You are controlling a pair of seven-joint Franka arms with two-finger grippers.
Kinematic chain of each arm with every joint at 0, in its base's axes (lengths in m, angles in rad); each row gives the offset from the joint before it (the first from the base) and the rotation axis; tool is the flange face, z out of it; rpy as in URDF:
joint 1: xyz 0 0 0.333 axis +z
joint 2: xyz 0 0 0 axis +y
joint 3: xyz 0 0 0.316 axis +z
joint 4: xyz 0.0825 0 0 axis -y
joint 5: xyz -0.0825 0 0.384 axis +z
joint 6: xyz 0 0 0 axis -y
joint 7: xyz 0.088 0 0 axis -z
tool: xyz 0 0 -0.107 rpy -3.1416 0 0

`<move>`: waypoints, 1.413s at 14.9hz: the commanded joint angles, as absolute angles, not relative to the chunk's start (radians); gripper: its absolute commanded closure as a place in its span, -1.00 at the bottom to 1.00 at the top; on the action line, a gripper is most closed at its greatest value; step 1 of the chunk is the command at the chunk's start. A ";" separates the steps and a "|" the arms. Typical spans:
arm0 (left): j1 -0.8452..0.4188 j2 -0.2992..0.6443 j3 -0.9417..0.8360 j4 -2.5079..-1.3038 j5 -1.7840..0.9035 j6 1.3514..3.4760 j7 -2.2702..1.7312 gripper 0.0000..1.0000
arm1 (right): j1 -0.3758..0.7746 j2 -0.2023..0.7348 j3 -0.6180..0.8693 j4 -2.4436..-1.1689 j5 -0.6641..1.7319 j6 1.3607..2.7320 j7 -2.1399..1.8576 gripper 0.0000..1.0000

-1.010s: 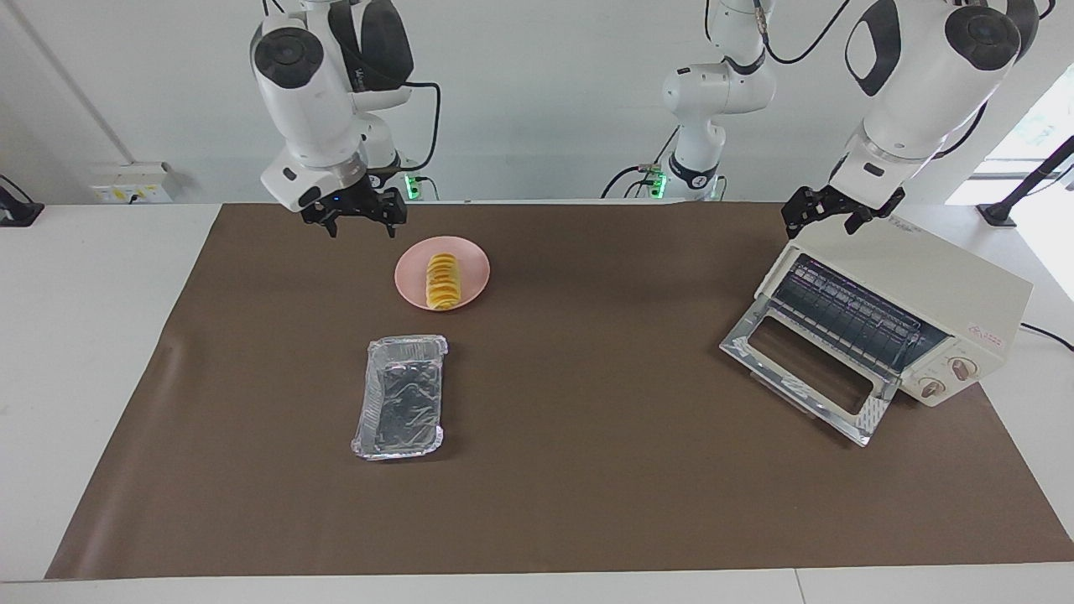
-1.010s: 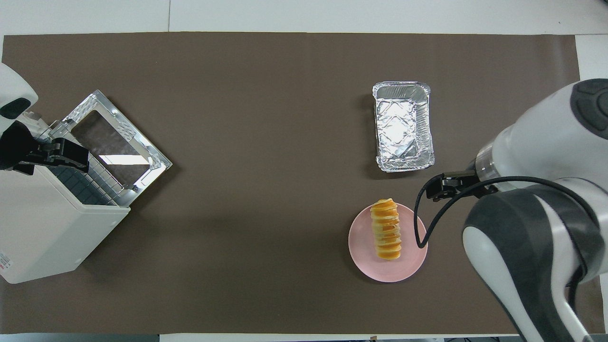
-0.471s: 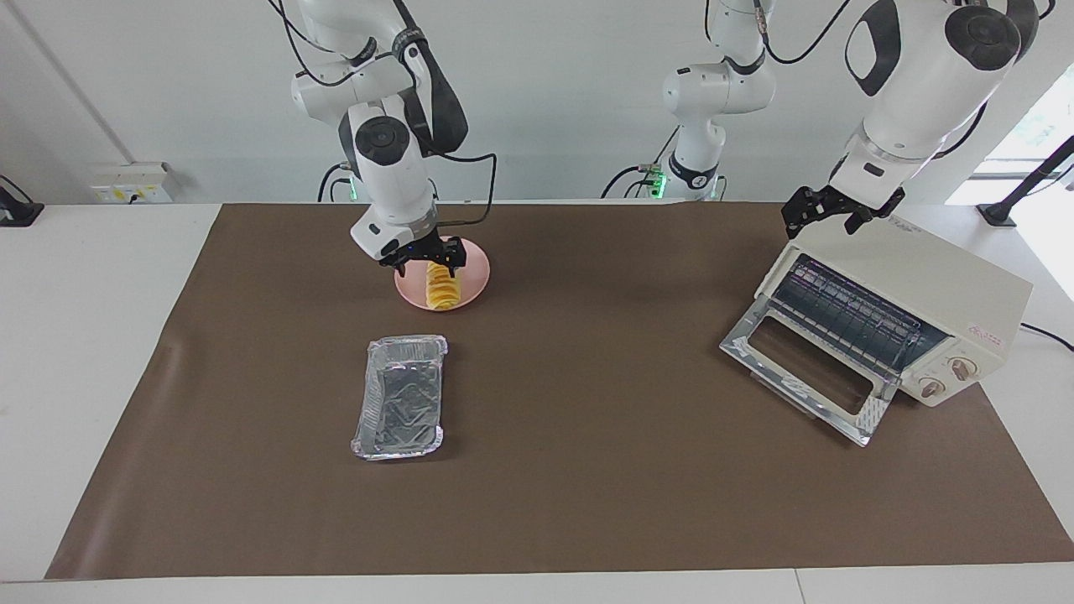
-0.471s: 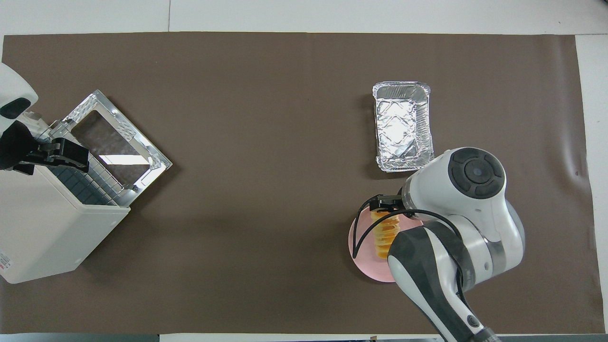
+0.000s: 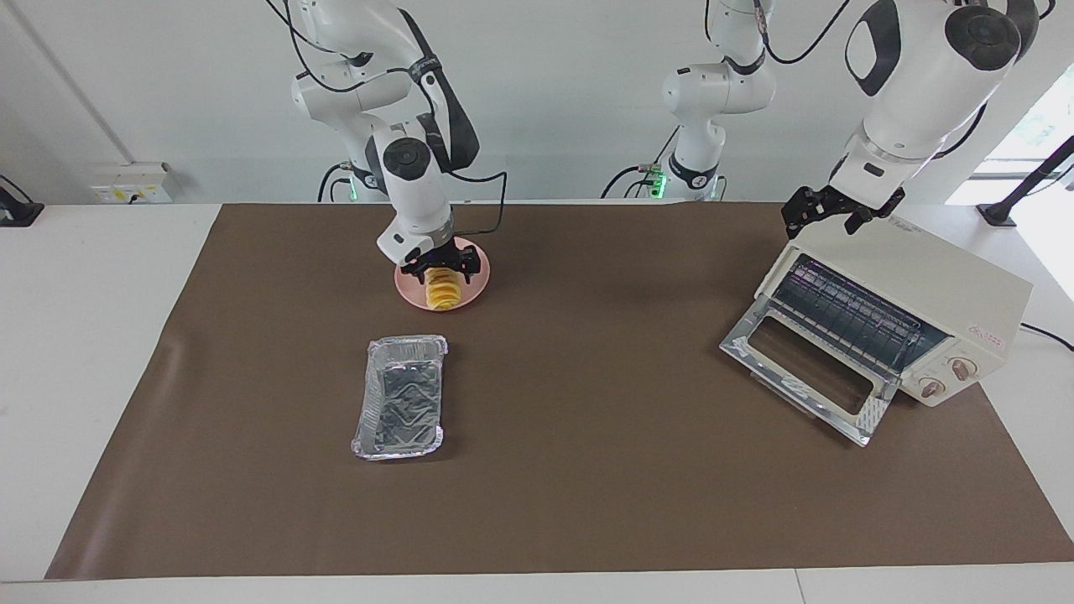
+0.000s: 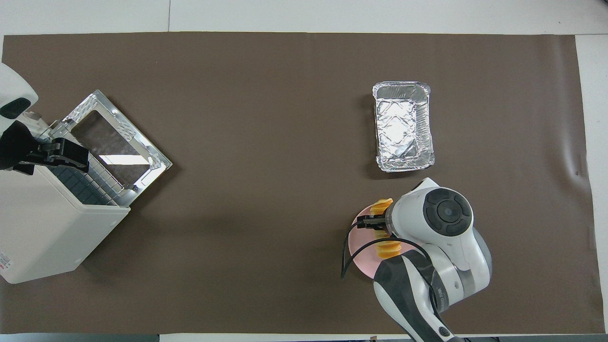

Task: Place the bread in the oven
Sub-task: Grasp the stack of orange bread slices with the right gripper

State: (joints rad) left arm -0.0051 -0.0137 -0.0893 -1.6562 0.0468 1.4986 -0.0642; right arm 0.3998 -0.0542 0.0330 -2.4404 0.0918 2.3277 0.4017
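The bread, a ridged yellow-orange loaf, lies on a round pink plate toward the right arm's end of the table. My right gripper is low over the loaf's middle, open, with a finger on each side of it. In the overhead view the right arm covers part of the loaf and plate. The cream-white oven stands at the left arm's end, its glass door dropped open and its wire rack showing. My left gripper waits, open, over the oven's top edge.
A crinkled silver foil tray lies empty on the brown mat, farther from the robots than the plate. A third robot arm stands at the table's edge between my two arms.
My right arm has swung in from the table's end and lowered its gripper over the bread on the plate. The left arm and the oven have not moved.
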 commanded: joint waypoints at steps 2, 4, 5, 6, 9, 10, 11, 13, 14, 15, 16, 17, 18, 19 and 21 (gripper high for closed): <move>0.000 -0.029 -0.089 -1.666 0.032 1.497 -0.071 -1.00 | 0.397 -0.080 0.032 -2.496 0.103 2.382 0.379 -0.98; 0.000 -0.029 -0.089 -1.666 0.032 1.497 -0.071 -1.00 | 0.397 -0.077 0.032 -2.496 0.103 2.387 0.380 -0.11; 0.000 -0.029 -0.089 -1.666 0.032 1.497 -0.071 -1.00 | 0.397 -0.077 0.032 -2.496 0.103 2.387 0.382 0.94; 0.000 -0.029 -0.089 -1.666 0.032 1.497 -0.071 -1.00 | 0.397 -0.077 0.032 -2.496 0.103 2.384 0.380 1.00; 0.000 -0.029 -0.089 -1.666 0.032 1.497 -0.071 -1.00 | 0.400 -0.069 0.032 -2.479 0.103 2.369 0.385 1.00; 0.000 -0.029 -0.089 -1.666 0.032 1.497 -0.071 -1.00 | 0.399 -0.064 0.032 -2.462 0.103 2.356 0.384 1.00; 0.000 -0.029 -0.089 -1.666 0.032 1.497 -0.071 -1.00 | 0.399 -0.060 0.032 -2.435 0.101 2.318 0.382 1.00; 0.000 -0.029 -0.089 -1.666 0.032 1.497 -0.071 -1.00 | 0.399 -0.037 0.032 -2.347 0.101 2.226 0.385 1.00; 0.000 -0.029 -0.089 -1.666 0.032 1.497 -0.071 -1.00 | 0.397 -0.028 0.032 -2.295 0.103 2.173 0.387 1.00; 0.000 -0.029 -0.089 -1.666 0.032 1.497 -0.071 -1.00 | 0.396 -0.015 0.032 -2.234 0.103 2.108 0.385 1.00; 0.000 -0.029 -0.089 -1.666 0.032 1.497 -0.071 -1.00 | 0.388 0.000 0.031 -2.171 0.104 2.039 0.385 1.00; 0.000 -0.029 -0.089 -1.666 0.032 1.497 -0.071 -1.00 | 0.379 0.014 0.029 -2.111 0.106 1.993 0.385 1.00; 0.000 -0.029 -0.089 -1.666 0.032 1.497 -0.071 -1.00 | 0.362 0.038 0.026 -2.041 0.106 1.949 0.382 1.00; 0.000 -0.029 -0.089 -1.666 0.032 1.497 -0.071 -1.00 | 0.338 0.070 0.026 -1.966 0.106 1.910 0.376 1.00; 0.000 -0.029 -0.089 -1.666 0.032 1.497 -0.071 -1.00 | 0.299 0.110 0.026 -1.857 0.107 1.862 0.342 1.00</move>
